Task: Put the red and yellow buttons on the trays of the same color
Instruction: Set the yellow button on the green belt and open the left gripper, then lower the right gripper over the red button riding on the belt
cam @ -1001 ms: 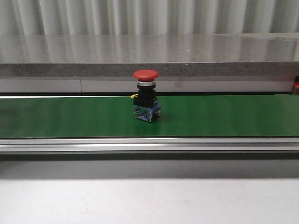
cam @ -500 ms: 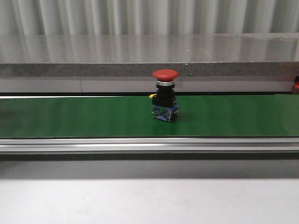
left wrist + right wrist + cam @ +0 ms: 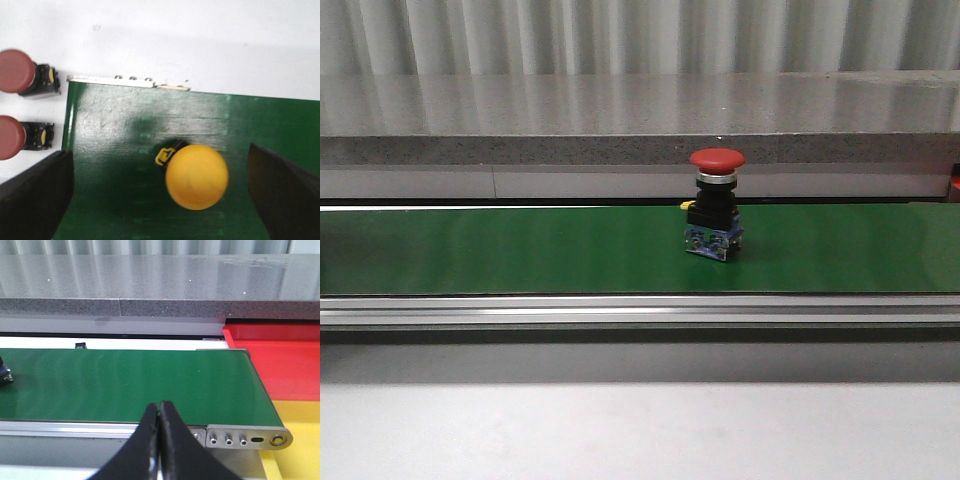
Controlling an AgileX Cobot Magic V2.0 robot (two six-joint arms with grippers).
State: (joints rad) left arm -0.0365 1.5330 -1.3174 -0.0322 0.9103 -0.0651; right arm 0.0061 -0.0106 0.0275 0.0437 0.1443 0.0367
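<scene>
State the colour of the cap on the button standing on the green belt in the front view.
Red: the button has a red mushroom cap, clearest in the front view.

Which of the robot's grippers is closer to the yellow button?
Left. The left gripper is open with the yellow button between its fingers; the right gripper is shut, with no yellow button in its view.

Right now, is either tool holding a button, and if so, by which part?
No. The left tool is open, straddling the yellow button without touching it. The right tool is shut on nothing.
</scene>
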